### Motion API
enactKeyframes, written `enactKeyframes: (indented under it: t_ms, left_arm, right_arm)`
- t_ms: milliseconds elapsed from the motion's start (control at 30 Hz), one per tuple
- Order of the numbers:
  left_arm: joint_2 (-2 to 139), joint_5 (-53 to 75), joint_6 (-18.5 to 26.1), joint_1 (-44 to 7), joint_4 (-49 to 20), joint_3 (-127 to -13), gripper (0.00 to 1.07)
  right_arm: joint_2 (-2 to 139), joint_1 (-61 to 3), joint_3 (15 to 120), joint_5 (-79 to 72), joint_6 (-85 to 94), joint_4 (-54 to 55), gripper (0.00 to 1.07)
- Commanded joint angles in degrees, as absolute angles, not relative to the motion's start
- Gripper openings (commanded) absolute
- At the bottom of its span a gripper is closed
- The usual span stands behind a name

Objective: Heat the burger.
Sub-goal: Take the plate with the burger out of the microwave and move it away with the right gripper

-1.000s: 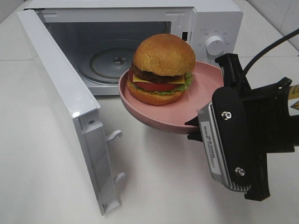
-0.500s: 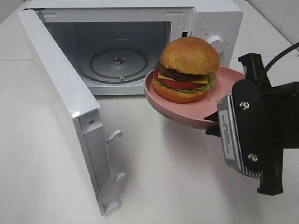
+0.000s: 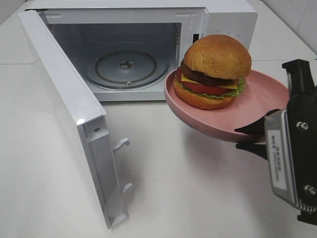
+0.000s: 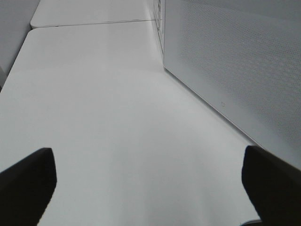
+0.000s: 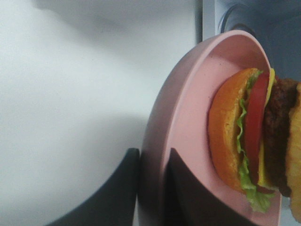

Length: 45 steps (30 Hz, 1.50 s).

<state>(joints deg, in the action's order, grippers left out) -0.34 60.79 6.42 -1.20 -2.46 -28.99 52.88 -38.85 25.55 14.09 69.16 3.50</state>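
1 burger point(image 3: 214, 71) on 1 pink plate point(image 3: 262, 116), lifted off the table before 1 microwave point(image 3: 218, 20) with 1 open door point(image 3: 64, 106). right gripper point(image 3: 253, 137) pinches the plate rim; left gripper point(image 4: 150, 181) spread wide, holding nothing.

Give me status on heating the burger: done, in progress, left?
Done: microwave door is open, turntable bare. In hand: right gripper shut on the pink plate rim, holding the burger in the air in front of the oven. Left: carry the plate on to the right, away from the oven. Left gripper is open and idle.
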Motion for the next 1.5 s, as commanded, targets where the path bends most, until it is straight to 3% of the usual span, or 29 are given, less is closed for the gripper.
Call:
enactKeyframes:
  t_ms: [33,500,933,1500]
  left_arm:
    - [-1.26,59.93,6.13,-1.32,-2.64,-28.93,1.05]
    - [-1.26,59.93,6.13,-1.32,-2.64,-28.93,1.05]
    - [-1.26,59.93,6.13,-1.32,-2.64,-28.93,1.05]
    - [-1.26,59.93,6.13,-1.32,-2.64,-28.93,1.05]
  right_arm:
    - [50.13,-35.75,25.78,12.2,66.46,0.0,0.06]
    - [44.81,-24.75,25.67,20.0,52.31,-9.22,0.07]
    - [44.69,-19.02,25.67,20.4,39.19,-17.88,0.07]
    - [46.07,-17.36,25.67,25.21,15.47,-35.07,0.07]
